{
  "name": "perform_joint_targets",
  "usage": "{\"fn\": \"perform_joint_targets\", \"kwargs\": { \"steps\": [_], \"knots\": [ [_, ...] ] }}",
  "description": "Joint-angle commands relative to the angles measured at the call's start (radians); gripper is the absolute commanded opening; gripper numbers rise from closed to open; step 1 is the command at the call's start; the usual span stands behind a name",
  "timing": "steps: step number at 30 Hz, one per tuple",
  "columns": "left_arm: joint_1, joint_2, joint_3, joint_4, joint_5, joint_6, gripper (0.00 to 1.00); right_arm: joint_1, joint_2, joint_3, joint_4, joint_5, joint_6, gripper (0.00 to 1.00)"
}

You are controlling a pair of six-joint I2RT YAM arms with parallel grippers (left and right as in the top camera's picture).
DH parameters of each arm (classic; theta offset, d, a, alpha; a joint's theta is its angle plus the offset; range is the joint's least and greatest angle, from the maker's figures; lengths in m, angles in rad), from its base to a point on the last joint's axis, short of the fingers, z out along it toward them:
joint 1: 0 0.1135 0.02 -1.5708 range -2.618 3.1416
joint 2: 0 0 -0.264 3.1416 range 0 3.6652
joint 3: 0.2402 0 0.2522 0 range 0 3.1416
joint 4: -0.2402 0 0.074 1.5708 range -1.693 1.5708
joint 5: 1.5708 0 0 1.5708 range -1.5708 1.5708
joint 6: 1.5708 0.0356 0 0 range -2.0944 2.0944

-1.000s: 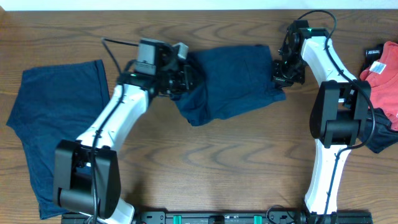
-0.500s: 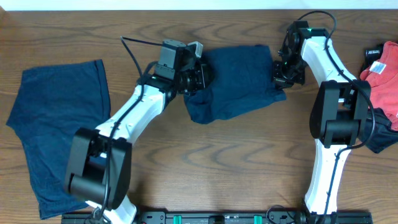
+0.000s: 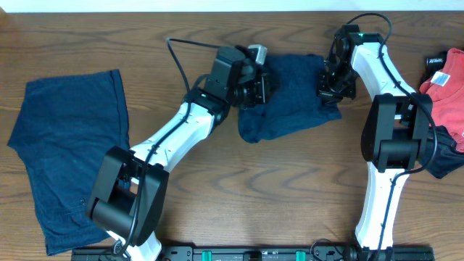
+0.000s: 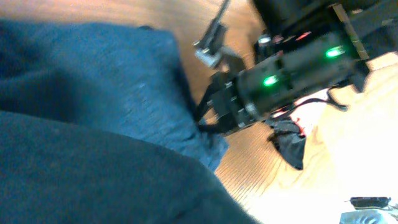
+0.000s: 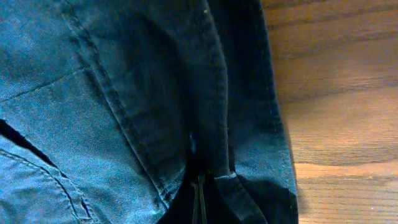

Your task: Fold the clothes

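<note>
A navy garment (image 3: 293, 98) lies bunched on the wooden table (image 3: 254, 188) near its far edge, spanning the gap between the two arms. The left gripper (image 3: 255, 85) is closed on its folded-over left edge, and the right gripper (image 3: 335, 85) is clamped on its right hem. A second navy garment (image 3: 69, 152) lies flat at the table's left, and a red garment (image 3: 451, 94) sits at the far right.

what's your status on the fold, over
Left gripper shut on middle navy garment. Right gripper shut on its right edge. Second navy garment flat far left; red cloth far right, nothing blocking.
</note>
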Motion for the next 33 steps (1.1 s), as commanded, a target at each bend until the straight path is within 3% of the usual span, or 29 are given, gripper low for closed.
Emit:
{"fn": "perform_joint_targets", "kwargs": {
  "steps": [1,9,24,33],
  "knots": [
    [-0.031,0.008,0.032,0.05,-0.007,-0.008,0.06,0.01,0.01,0.006,-0.005,-0.008,-0.014,0.01],
    [-0.092,0.046,0.032,0.119,-0.056,-0.031,0.06,0.01,0.01,0.006,-0.025,-0.008,-0.015,0.01],
    [-0.123,0.103,0.038,0.109,-0.111,-0.032,0.06,0.01,0.01,0.006,-0.043,-0.008,-0.019,0.01],
    [-0.037,0.049,0.147,-0.187,-0.103,0.009,0.06,0.01,0.01,0.006,-0.051,-0.008,-0.027,0.01]
  ]
}}
